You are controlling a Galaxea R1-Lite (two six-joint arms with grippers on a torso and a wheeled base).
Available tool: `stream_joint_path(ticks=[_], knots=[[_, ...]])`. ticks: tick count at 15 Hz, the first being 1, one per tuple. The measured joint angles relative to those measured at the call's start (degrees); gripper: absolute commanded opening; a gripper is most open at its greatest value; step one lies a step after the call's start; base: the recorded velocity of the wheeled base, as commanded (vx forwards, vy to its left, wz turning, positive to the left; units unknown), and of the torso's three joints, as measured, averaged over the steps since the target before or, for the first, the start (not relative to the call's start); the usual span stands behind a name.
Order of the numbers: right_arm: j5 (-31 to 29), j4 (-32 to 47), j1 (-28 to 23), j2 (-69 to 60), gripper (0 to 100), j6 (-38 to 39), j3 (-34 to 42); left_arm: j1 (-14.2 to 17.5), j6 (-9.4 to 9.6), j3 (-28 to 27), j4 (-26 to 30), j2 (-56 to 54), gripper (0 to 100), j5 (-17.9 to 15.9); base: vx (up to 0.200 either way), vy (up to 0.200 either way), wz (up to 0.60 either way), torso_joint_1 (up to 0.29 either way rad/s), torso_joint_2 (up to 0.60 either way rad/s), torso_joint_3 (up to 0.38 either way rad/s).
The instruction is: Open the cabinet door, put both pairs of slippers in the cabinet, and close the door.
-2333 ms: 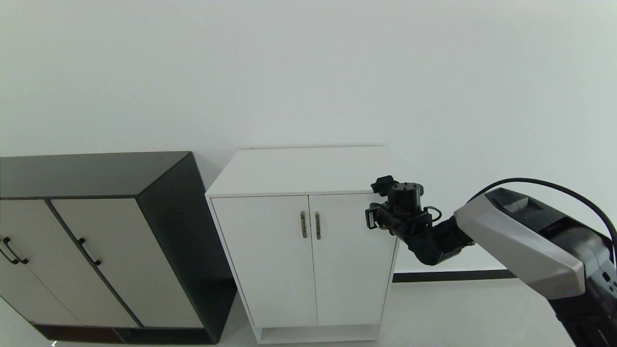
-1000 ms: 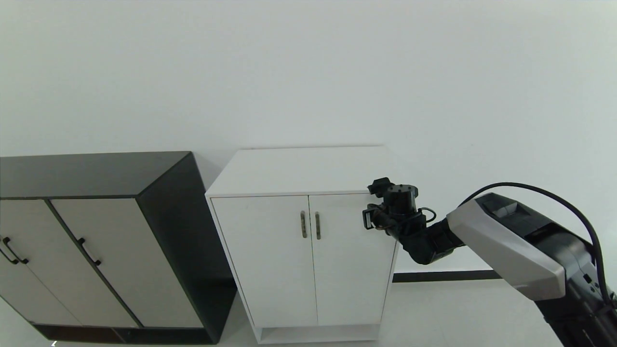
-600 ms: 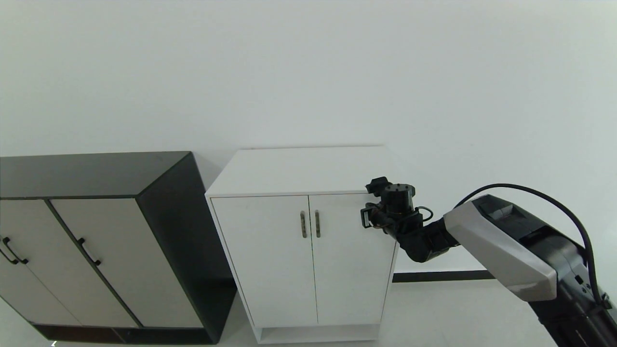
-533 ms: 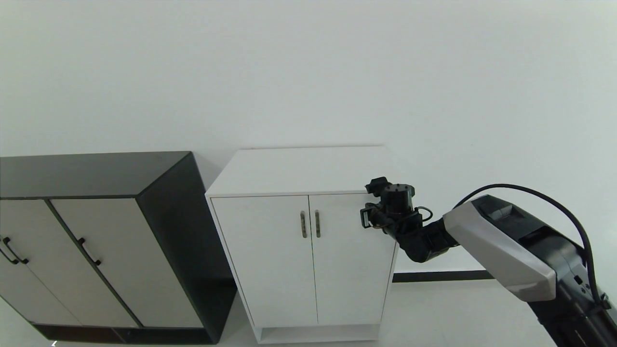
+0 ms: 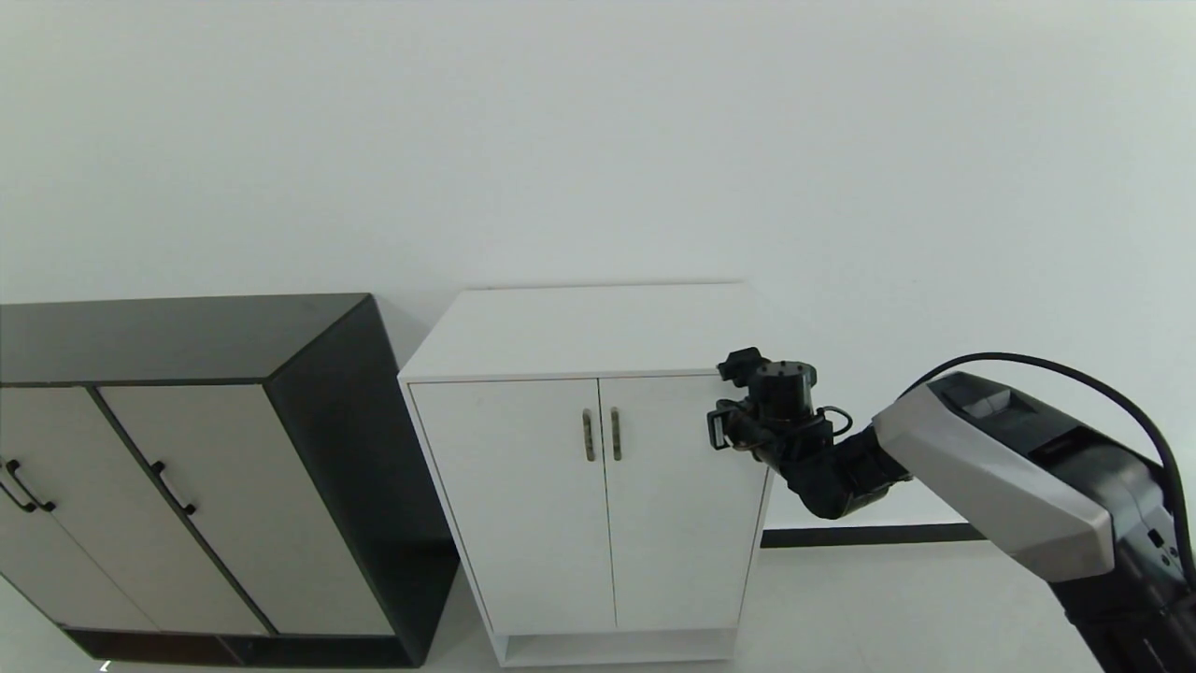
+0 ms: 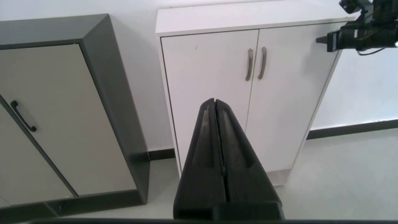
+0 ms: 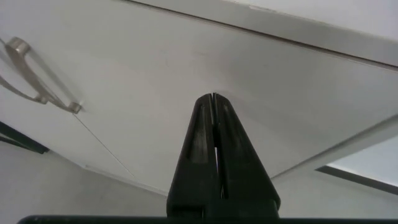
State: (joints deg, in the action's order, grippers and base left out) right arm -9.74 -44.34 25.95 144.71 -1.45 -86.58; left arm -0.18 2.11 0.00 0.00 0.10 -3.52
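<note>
White boxy cabinet [image 5: 579, 329], smooth flat doors [image 5: 675, 514]

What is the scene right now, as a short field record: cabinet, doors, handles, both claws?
white cabinet: against the wall, right of the black cabinet
doors: both shut
handles: side by side at the centre seam, untouched
right claw: shut, by the front's upper right corner; contact unclear
left claw: shut, held back, facing the doors

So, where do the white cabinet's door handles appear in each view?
Head view: door handles at the centre, high on the white cabinet.
Left wrist view: door handles beyond the left gripper.
Right wrist view: both handles, aside from the right gripper.
Shared landmark: the seam between the doors.
</note>
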Motion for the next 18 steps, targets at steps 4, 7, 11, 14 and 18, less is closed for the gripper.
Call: stream_joint_path(ticks=[4, 7, 11, 14, 18], knots=[[0.0, -4.35, 0.22, -5.52, 0, 0.0, 10.95, 0.0, 0.0, 0.0, 0.0, 0.0, 0, 0.0, 0.0, 0.0, 0.0, 0.0, 0.0, 0.0], [0.02, -10.95, -0.05, -10.95, 0, 0.0, 23.69, 0.0, 0.0, 0.0, 0.0, 0.0, 0, 0.02, 0.0, 0.0, 0.0, 0.0, 0.0, 0.0], [0.06, -19.76, -2.41, -20.6, 0, -0.07, 44.22, 0.0, 0.0, 0.0, 0.0, 0.0, 0, 0.0, 0.0, 0.0, 0.0, 0.0, 0.0, 0.0], [0.13, -22.99, -5.86, -29.06, 0, -0.18, 57.67, 0.0, 0.0, 0.0, 0.0, 0.0, 0, 0.0, 0.0, 0.0, 0.0, 0.0, 0.0, 0.0], [0.17, -23.65, -9.07, -39.62, 0, -0.21, 71.14, 0.0, 0.0, 0.0, 0.0, 0.0, 0, 0.0, 0.0, 0.0, 0.0, 0.0, 0.0, 0.0]])
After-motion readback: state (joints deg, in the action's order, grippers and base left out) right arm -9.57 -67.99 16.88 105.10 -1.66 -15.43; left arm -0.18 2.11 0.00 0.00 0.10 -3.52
